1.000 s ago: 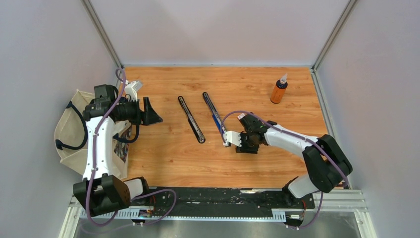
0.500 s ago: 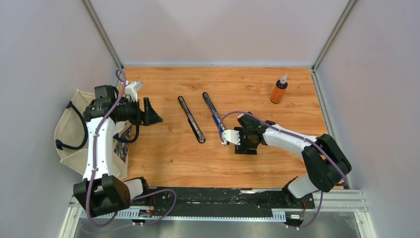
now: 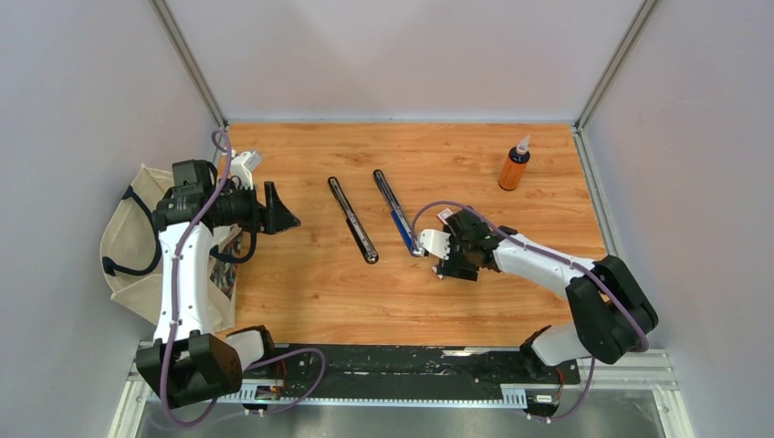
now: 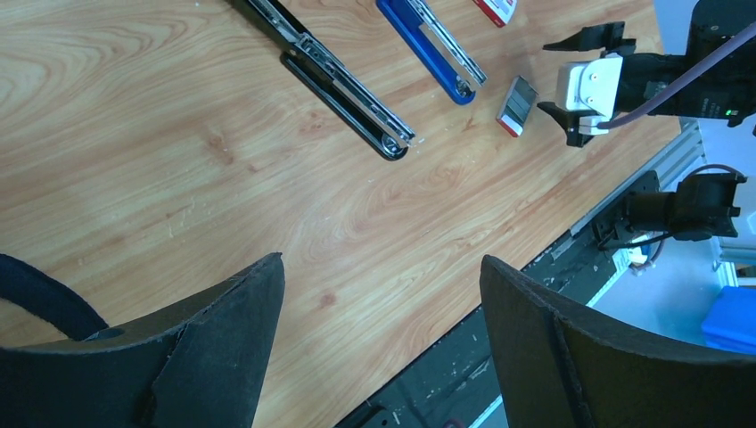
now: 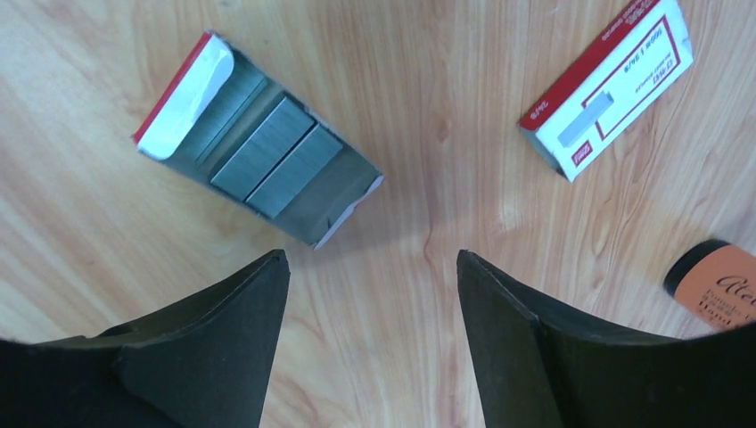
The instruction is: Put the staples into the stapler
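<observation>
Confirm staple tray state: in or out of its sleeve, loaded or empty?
Out and loaded. The tray lies apart from the sleeve, with grey staple strips showing inside it.

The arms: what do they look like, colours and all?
The left arm and right arm are white with black joints and a purple cable along each. The left gripper and right gripper have matte black, wedge-shaped fingers.

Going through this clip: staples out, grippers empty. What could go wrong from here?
The staple strips lie loose in the open tray; the open right gripper may shove the tray or scatter strips rather than lift one.
Nothing steadies the tray: the open left gripper hovers far off.
The tray lies close to the blue stapler; a slide could knock it.
</observation>
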